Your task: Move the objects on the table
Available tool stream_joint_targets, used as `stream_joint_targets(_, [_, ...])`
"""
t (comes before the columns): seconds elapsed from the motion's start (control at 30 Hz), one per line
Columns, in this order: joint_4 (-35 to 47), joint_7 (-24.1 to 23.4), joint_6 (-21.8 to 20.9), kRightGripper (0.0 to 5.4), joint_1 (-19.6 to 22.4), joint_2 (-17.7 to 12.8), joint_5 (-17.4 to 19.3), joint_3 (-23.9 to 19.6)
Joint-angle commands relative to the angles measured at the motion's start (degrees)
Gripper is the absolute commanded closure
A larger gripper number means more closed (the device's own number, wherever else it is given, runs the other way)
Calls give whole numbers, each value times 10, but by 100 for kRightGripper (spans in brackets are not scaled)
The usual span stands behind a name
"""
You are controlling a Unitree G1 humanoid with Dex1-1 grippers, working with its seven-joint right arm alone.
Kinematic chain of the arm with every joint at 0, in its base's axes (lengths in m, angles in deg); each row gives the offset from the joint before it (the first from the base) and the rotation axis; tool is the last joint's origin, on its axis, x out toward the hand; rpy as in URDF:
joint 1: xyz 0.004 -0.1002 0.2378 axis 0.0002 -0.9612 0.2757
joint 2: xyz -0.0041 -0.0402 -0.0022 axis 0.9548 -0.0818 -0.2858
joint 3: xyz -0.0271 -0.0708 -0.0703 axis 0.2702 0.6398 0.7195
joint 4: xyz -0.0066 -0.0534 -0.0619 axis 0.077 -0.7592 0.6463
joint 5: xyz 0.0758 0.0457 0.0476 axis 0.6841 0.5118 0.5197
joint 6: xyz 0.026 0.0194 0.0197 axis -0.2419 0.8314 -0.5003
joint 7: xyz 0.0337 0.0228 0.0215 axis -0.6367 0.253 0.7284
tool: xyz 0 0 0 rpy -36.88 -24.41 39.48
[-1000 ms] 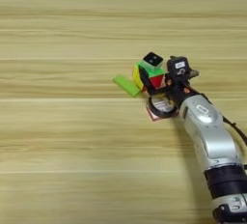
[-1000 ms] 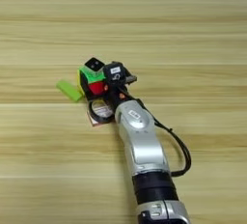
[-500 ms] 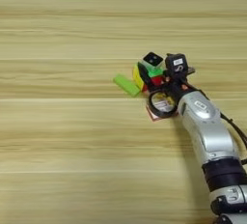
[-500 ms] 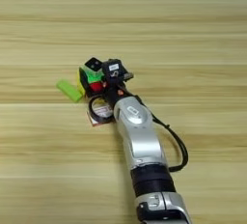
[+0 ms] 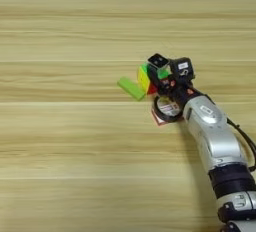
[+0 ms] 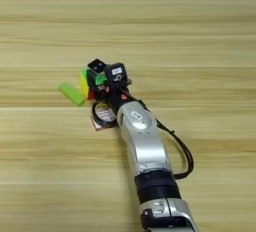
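Note:
On the table [image 5: 60, 36] the objects are bunched together right of the middle. The lime-green bar [image 5: 131, 88] lies flat at the left of the bunch. Its right end touches the green, yellow and red puzzle cube [image 5: 145, 79]. Something small and black at the top shows just past the puzzle cube; I cannot tell what it is or whether it touches the cube. The black tape roll [image 5: 167, 108] lies flat in front, partly under my wrist. My right gripper [image 6: 106, 81] is closing over the puzzle cube and hides its right side.
The silver forearm [image 6: 145, 146] runs from the bottom edge up to the bunch, with a black cable [image 6: 182, 151] looping on its right. A small red-edged label [image 5: 158, 120] pokes out from under the tape roll. Bare wood surrounds the group on every side.
My gripper has shifted a little to the left. The puzzle cube has not moved. The bar and the tape roll lie where they were.

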Motion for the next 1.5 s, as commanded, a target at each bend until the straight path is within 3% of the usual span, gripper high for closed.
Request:
stream_joint_targets(0.03, [24,0,-21,270,43,-4,9,-2])
stream_joint_targets(0.13, [25,0,-22,292,42,-3,9,-1])
stream_joint_targets(0.6, [29,-2,-24,293,39,-5,11,-2])
stream_joint_targets(1.5, [-11,-32,-43,293,20,-51,33,-96])
